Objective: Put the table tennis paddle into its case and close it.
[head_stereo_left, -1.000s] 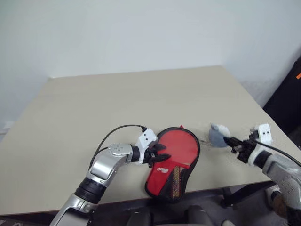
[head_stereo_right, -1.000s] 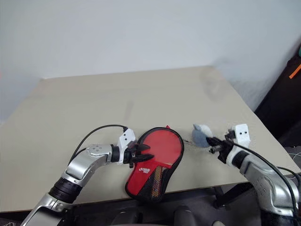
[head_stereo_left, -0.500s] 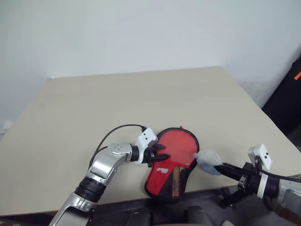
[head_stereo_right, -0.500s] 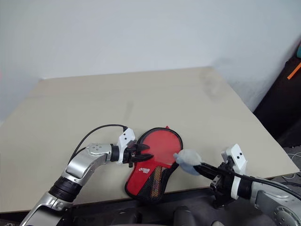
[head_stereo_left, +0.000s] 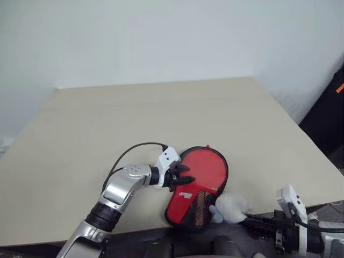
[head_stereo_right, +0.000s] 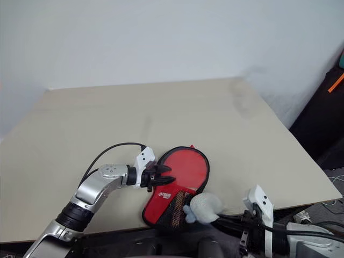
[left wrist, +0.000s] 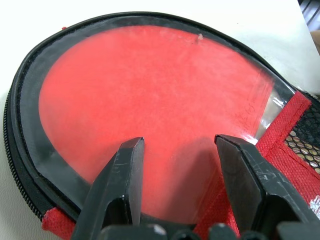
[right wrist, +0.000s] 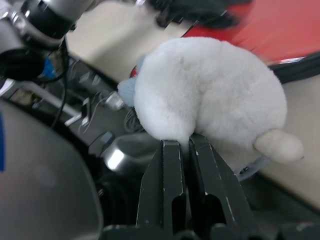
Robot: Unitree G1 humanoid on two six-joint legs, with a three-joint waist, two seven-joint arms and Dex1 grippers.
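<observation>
The red case (head_stereo_left: 189, 206) with black edging, white logo and mesh pocket lies at the table's front edge. Through the clear window in its round end I see the table tennis paddle's red blade (left wrist: 150, 95), ringed by the black zip edge (left wrist: 30, 145); its handle is hidden. My left gripper (head_stereo_left: 183, 176) stands open at the case's left side, both fingertips (left wrist: 131, 150) resting over the blade. My right gripper (head_stereo_right: 221, 217) is low at the front edge, shut on a grey-white fluffy ball (right wrist: 210, 95) that hangs beside the case's narrow end (head_stereo_left: 207, 215).
The beige table (head_stereo_left: 161, 113) stretches wide and bare behind the case, up to a white wall. Its front edge runs just under the case. A dark object with an orange mark (head_stereo_left: 336, 102) stands past the right edge.
My right gripper has pulled the fluffy ball back and to the left, from the table right of the case down to the front edge by its narrow end. The left arm stayed still.
</observation>
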